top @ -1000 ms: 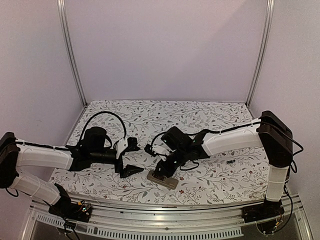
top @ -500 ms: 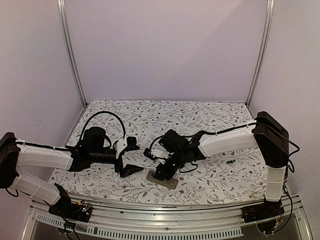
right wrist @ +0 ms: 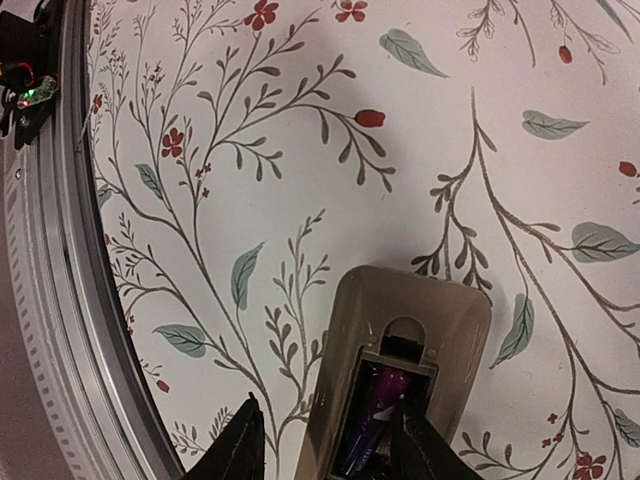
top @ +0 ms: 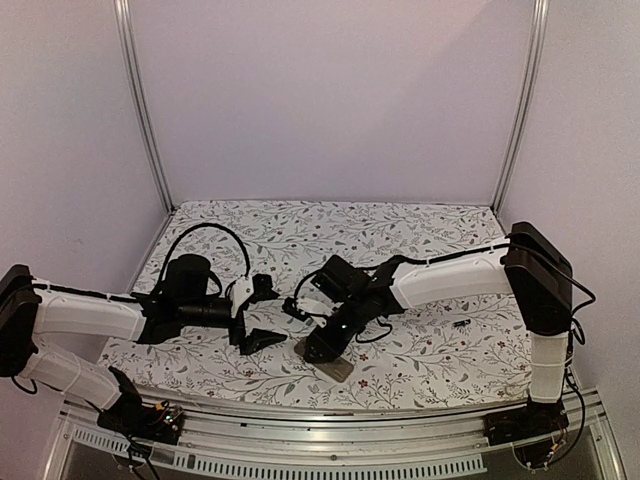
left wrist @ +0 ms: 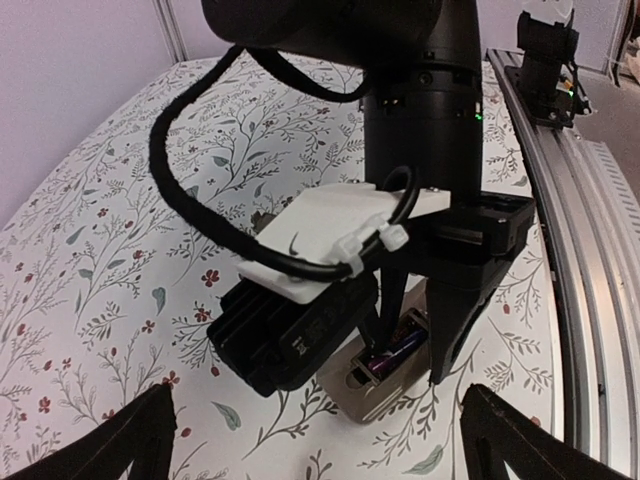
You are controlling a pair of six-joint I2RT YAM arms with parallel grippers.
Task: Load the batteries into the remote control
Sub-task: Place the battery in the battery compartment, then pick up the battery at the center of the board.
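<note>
While the right gripper point(right wrist: 330, 445) is parted astride the remote point(right wrist: 400, 320) at six o'clock on the table point(top: 400, 225), its purple battery point(right wrist: 372, 420), if only half seated, could be flicked out by a fingertip; the left gripper point(left wrist: 320, 440) is spread wide, empty.

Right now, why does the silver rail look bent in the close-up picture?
Right wrist view: the silver metal rail curves like a bow; the wide lens bends it. Left wrist view: the flowery white tablecloth bulges too. Top view: it bows gently too.
</note>
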